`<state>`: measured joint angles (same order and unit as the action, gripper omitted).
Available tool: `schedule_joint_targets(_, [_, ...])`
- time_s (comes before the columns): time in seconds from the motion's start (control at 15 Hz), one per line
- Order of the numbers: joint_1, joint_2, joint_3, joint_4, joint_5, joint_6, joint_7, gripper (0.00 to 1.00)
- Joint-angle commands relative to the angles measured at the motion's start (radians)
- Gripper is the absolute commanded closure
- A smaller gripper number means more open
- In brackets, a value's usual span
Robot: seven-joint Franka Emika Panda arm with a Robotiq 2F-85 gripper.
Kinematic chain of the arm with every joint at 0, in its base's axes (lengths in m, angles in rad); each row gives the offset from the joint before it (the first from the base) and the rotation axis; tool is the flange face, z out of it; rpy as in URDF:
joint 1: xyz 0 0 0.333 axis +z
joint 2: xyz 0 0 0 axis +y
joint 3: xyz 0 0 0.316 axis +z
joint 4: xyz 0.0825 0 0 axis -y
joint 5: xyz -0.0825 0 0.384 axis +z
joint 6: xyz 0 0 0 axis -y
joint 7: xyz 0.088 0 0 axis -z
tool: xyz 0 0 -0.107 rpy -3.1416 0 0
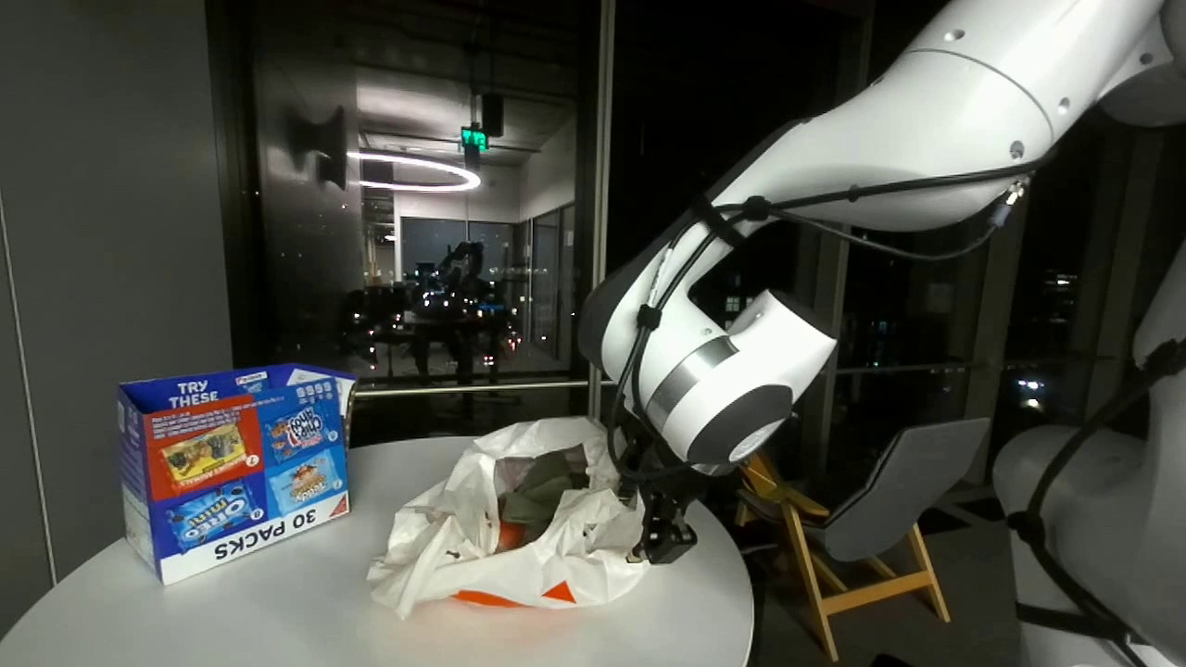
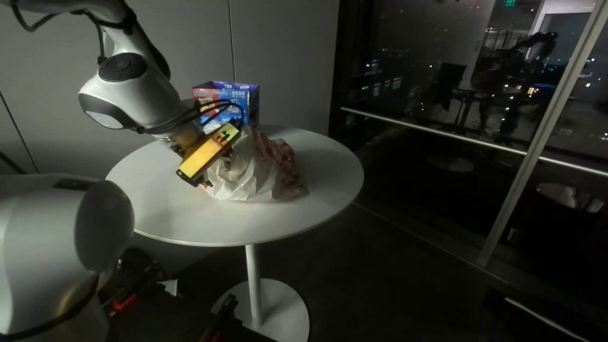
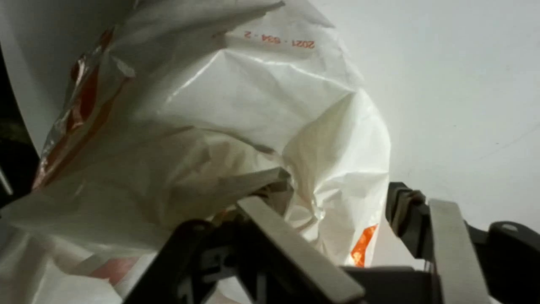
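Straddling bag (image 3: 236, 109) edge, gripper (image 3: 348, 204), digits (image 3: 279, 40) (wrist only)

On the round table (image 2: 190, 216), the crumpled bag (image 2: 256, 173) is crowded by the gripper (image 2: 215, 173) (colourful box (image 2: 241, 96) parked behind them)!

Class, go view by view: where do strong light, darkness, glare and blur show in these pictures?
In an exterior view, a ring light glows far brighter than its surroundings; in an exterior view, the floor sinks to near-black; in the wrist view, glare streaks the creased bag, and the near fingers look soft.
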<state>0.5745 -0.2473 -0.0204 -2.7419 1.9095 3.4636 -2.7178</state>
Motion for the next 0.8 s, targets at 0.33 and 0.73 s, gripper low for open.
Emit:
schedule_joint_targets(0.33, [0.254, -0.118, -0.033, -0.011, 0.074, 0.311, -0.068, 0.00])
schedule_joint_targets(0.73, [0.484, -0.218, -0.110, -0.011, 0.099, 0.441, -0.068, 0.00])
